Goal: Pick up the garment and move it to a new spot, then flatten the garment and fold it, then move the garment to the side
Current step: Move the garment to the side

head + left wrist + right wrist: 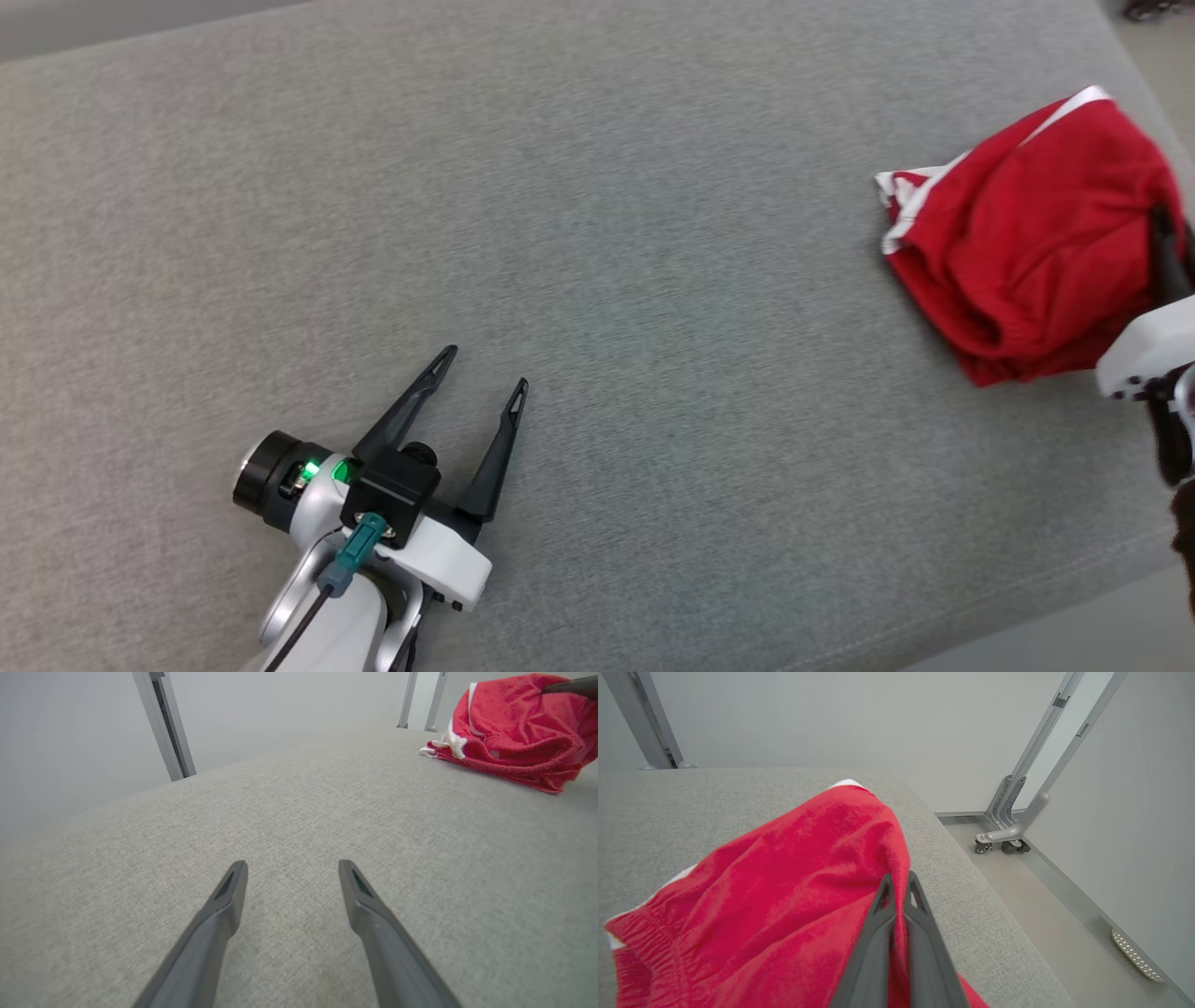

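The garment is a red cloth with white trim, bunched up at the right end of the grey padded table. My right gripper is shut on the garment's right edge, with a fold of red cloth pinched between its fingers. The garment rises in a hump toward that grip and its elastic white-edged band trails on the table. In the left wrist view the garment shows at the far upper right. My left gripper rests open over bare table at the lower left, well away from the cloth.
The table's right edge runs close beside the garment, with floor beyond it. A grey wheeled frame stands on the floor by the wall. Metal posts rise behind the table's far edge.
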### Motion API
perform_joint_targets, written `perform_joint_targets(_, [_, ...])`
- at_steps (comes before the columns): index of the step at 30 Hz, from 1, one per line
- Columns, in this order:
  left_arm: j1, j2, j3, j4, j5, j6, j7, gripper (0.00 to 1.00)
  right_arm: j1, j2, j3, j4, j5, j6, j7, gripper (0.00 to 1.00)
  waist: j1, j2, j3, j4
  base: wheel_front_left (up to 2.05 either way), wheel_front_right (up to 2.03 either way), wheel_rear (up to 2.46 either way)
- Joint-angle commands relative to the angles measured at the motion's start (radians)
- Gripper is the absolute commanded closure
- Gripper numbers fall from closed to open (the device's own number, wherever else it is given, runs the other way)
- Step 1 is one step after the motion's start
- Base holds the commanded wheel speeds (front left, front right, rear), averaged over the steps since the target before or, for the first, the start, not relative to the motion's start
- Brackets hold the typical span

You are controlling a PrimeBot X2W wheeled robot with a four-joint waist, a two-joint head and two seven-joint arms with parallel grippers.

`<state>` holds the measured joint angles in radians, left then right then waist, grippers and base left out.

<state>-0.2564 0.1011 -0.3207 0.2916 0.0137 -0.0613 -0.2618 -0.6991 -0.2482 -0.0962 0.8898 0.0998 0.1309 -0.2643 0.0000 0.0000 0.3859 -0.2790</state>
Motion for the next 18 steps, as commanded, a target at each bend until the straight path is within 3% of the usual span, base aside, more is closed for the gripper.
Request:
perform_joint_targets(1, [-0.021, 0.012, 0.003, -0.007, 0.004, 0.004, -0.005, 0.0, -0.024, -0.017, -0.03, 0.016, -0.027, 0.0, 0.0, 1.0, 0.0, 0.0, 0.027, 0.041, 0.0, 0.0, 0.0])
perform_joint_targets(9, [-0.032, 0.023, -0.012, -0.011, -0.004, 0.013, -0.003, 0.0, -0.077, -0.093, -0.308, 0.083, -0.23, 0.0, 0.0, 1.0, 0.0, 0.0, 0.043, 0.106, 0.0, 0.0, 0.0])
perform_joint_targets(10, [-0.032, 0.021, -0.014, -0.011, -0.006, 0.015, -0.003, 0.0, -0.08, -0.101, -0.349, 0.083, -0.256, 0.0, 0.0, 0.89, 0.0, 0.0, 0.042, 0.112, 0.0, 0.0, 0.0])
perform_joint_targets(11, [-0.032, 0.02, -0.015, -0.011, -0.008, 0.018, -0.003, 0.0, -0.085, -0.106, -0.389, 0.075, -0.282, 0.0, 0.0, 0.55, 0.0, 0.0, 0.041, 0.118, 0.0, 0.0, 0.0])
perform_joint_targets(12, [-0.032, 0.019, -0.016, -0.01, -0.01, 0.02, -0.003, 0.0, -0.086, -0.11, -0.428, 0.069, -0.311, 0.0, 0.0, 0.12, 0.0, 0.0, 0.039, 0.122, 0.0, 0.0, 0.0])
perform_joint_targets(13, [-0.031, 0.017, -0.017, -0.01, -0.013, 0.021, -0.003, 0.0, -0.087, -0.114, -0.469, 0.06, -0.345, 0.0, 0.0, 0.0, 0.0, 0.0, 0.037, 0.126, 0.0, 0.0, 0.0])
perform_joint_targets(15, [-0.027, 0.011, -0.02, -0.009, -0.019, 0.025, -0.003, 0.0, -0.098, -0.092, -0.56, 0.007, -0.423, 0.0, 0.0, 0.0, 0.0, 0.0, 0.022, 0.138, 0.0, 0.0, 0.0])
perform_joint_targets(18, [-0.019, 0.004, -0.019, -0.007, -0.028, 0.03, -0.003, 0.0, -0.099, -0.057, -0.583, -0.047, -0.453, 0.0, 0.0, 0.0, 0.0, 0.0, 0.003, 0.145, 0.0, 0.0, 0.0])
